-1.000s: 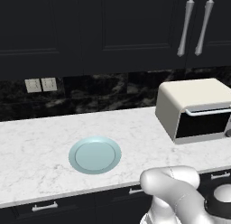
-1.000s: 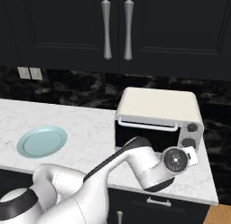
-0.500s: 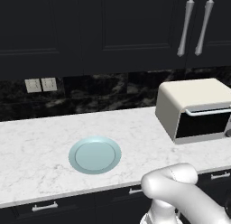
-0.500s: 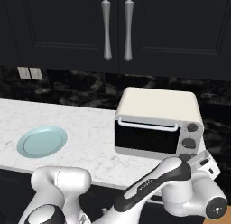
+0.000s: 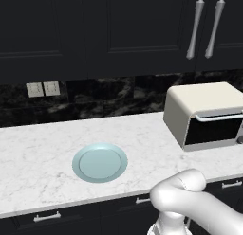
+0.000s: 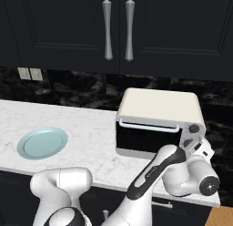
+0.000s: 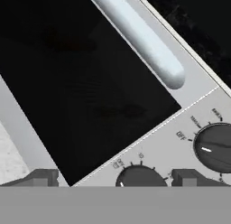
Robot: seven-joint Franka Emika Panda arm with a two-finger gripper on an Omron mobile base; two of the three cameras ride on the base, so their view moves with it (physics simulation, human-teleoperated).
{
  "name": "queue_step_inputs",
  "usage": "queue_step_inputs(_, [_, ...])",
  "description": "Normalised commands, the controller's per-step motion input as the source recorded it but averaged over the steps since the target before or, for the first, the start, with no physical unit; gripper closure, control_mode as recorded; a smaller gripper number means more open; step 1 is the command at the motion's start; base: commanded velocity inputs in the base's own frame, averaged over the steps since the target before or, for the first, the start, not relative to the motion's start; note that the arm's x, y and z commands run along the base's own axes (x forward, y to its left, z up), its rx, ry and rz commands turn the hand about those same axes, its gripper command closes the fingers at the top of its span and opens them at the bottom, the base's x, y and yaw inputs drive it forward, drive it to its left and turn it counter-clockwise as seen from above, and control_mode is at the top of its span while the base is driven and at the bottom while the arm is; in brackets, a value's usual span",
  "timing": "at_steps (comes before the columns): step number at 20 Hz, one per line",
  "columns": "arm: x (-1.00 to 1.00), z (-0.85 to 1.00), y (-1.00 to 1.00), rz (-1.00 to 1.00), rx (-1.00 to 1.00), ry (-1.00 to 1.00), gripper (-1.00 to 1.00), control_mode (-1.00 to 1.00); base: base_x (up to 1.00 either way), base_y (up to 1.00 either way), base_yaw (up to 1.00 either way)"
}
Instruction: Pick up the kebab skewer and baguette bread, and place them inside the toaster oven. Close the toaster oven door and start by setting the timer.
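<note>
**One oven shut, two dials waiting**

One long white marble table (image 5: 42,149) runs left to right under dark cupboards, which carry two silver handles (image 6: 117,30) side by side. On the right end of the table stands the single cream toaster oven (image 6: 159,122), its dark glass door (image 6: 148,139) upright against the front with the silver bar handle (image 6: 148,125) along its top edge, so I judge the door already closed. Through the glass in the hand view faint dim shapes show, too dark to name; the skewer and the loaf lie nowhere on the table, so they are probably inside.

One white arm reaches from the near side to the oven's right front corner, surely to get at the controls there. One pale blue plate (image 5: 99,162) sits bare on the left part of the table, well apart from the oven.

Two dark dials appear in the hand view: one (image 7: 216,146) with a white pointer beside an "OFF" mark, one (image 7: 140,177) just between the tips. The claw (image 7: 115,178) is spread wide, pinching nothing, both tips close before the panel. Setting the timer looks like the step left.
</note>
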Motion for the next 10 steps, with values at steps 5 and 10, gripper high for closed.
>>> queue_step_inputs(5, [0.41,-0.16,0.01,0.0,-0.1,-0.05,-1.0,-1.0,0.0,0.0,0.0])
queue_step_inputs(10, [0.2,-0.13,-0.17,0.0,-0.08,-0.12,-1.0,-1.0,0.0,0.0,0.0])
